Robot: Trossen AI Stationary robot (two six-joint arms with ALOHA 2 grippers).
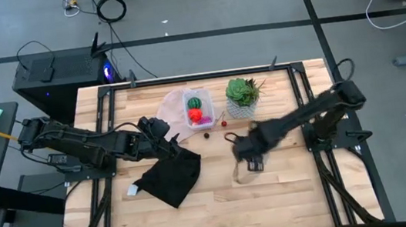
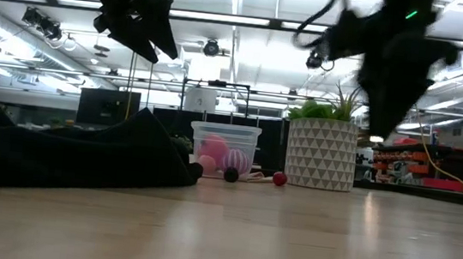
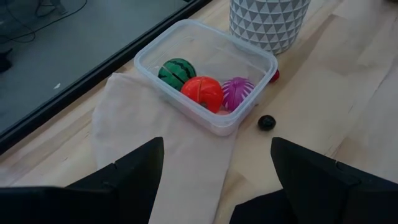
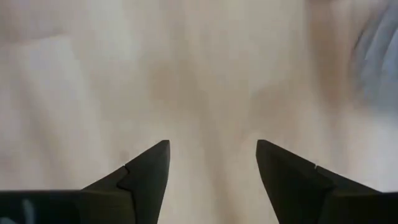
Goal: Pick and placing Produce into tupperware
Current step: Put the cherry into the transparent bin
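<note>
My left end effector [image 3: 214, 180] hangs above the tabletop [image 1: 275, 197] near its left-middle, fingers spread and holding nothing, looking toward the tub [image 3: 208, 71]. My right end effector [image 4: 211, 180] hovers over bare wood right of the middle, also spread and empty.

The tub sits near the far edge, just beside the plant pot [image 1: 242, 109] and resting on a pale sheet [image 3: 155, 143]. Inside it lie a green ball [image 3: 176, 73], a red-orange ball [image 3: 202, 92] and a purple ball [image 3: 237, 92], pressed close together. Outside, on the wood just beside the tub's near wall, rests a small dark bead [image 3: 267, 122]; a small red bead [image 2: 279, 178] lies by the pot's foot.

The step in hand, as I judge it, is fetching these last loose bits. They are round, hard-looking and smooth, so they will likely roll if nudged. I should come straight down over the dark bead with a finger on each side, centre it well, and close gently so it does not squirt out. The red one sits close to the pot, so I would align my fingers along the pot's wall, not across it. The tub is thin, clear plastic with rounded corners and probably light; releasing low over its open part avoids bouncing off the balls or shoving it along the slick sheet. A black cloth [image 1: 170, 175] lies rumpled near the left-middle, worth steering clear of.
</note>
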